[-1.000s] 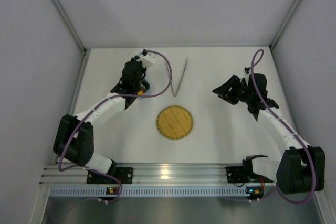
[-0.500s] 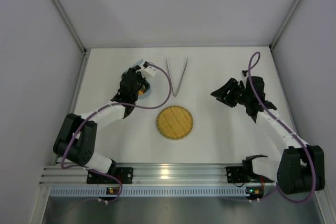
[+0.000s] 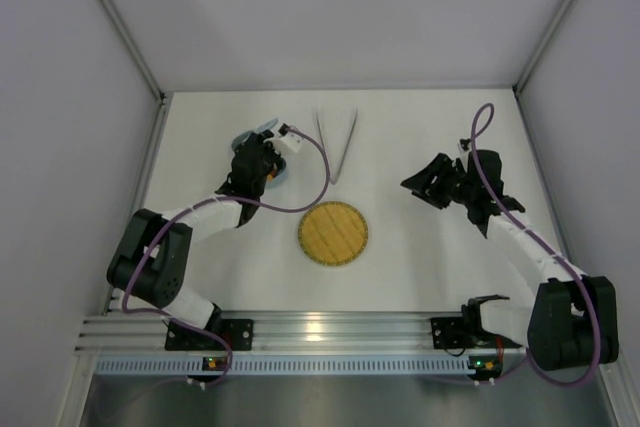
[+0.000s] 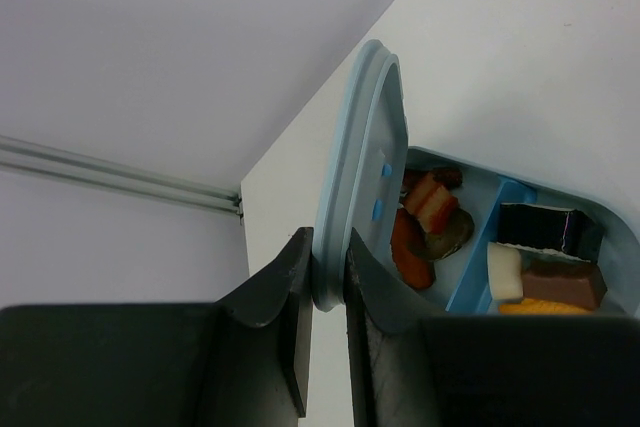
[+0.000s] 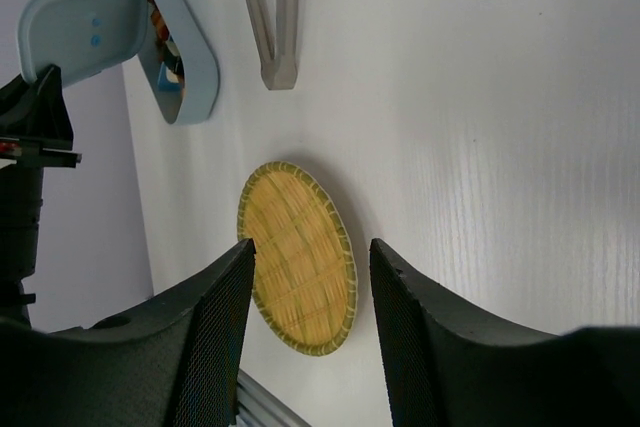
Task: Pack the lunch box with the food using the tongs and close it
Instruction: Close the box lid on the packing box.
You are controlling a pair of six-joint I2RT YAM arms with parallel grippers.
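- The left gripper point(image 4: 325, 297) pinches the near rim of the lid point(image 4: 362, 137) between its pressed-together fingers.
- The lid stands tilted up on edge over one side of the box point(image 4: 610, 232), which is left open.
- The box sits at the back left of the table point(image 3: 420, 127), under the left gripper point(image 3: 262, 152).
- Food point(image 4: 432, 209) lies inside on both sides of a blue divider: red and orange pieces on one side, dark, white, brown and orange pieces on the other.
- The right gripper point(image 3: 425, 179) hangs over the right side of the table with its fingers spread and nothing between them.
- The tongs point(image 3: 337, 147) lie flat just right of the box without touching it, between the two grippers, joined end toward the plate point(image 3: 334, 233).
- The plate lies bare mid-table, nearer the arm bases than the box and tongs.
- The left arm's purple cable point(image 3: 322, 162) loops between the box and the tongs.
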